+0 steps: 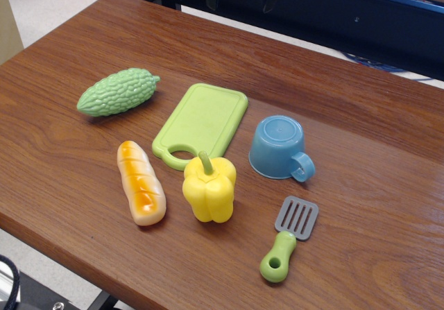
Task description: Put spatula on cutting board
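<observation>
smooth matt plastic spatula [290,237] and cutting board [203,121], bumpy gourd [118,92], on grained, satin wood table [361,116]

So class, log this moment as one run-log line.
spatula: on table, near front edge | cutting board: bare, nothing on it | claw: not in view | placement: not yet done

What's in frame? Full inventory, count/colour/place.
table: 1, brown wood, fills most of the view
cutting board: 1, light green, centre, handle hole toward the near edge
gourd: 1, bumpy green, left of the board
bread loaf: 1, tan and orange, front left
bell pepper: 1, yellow, just in front of the board's handle
cup: 1, blue, right of the board, upside down
spatula: 1, grey head, lime handle, front right, off the board
tool: not in view
</observation>
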Controlling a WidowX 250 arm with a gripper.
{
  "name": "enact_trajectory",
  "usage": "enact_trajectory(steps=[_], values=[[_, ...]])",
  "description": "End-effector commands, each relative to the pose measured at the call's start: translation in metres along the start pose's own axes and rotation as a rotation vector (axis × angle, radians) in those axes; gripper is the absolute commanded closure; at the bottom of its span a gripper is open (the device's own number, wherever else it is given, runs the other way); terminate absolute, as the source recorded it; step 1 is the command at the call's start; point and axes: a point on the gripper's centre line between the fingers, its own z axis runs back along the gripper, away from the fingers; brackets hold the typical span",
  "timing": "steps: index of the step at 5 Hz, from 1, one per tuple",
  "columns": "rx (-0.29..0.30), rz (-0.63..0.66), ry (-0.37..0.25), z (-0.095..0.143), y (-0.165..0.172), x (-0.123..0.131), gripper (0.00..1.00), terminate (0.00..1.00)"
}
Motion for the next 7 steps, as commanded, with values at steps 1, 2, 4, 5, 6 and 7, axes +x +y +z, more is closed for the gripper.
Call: enact_trajectory(steps=[1,2,4,5,6,7], values=[[0.000,0.000,0.000,0.000,0.000,0.000,0.00,0.00],[-0.029,-0.054,-0.011,0.013,0.013,-0.029,0.00,0.00],[-0.095,-0.188,0.008,0.041,0.026,-0.075,0.00,0.00],[-0.121,-0.230,0.082,0.051,0.012,-0.102,0.00,0.00],[-0.147,-0.310,0.116,0.059,-0.002,-0.132,0.00,0.00],[-0.197,-0.400,0.138,0.064,-0.008,-0.162,0.00,0.00]])
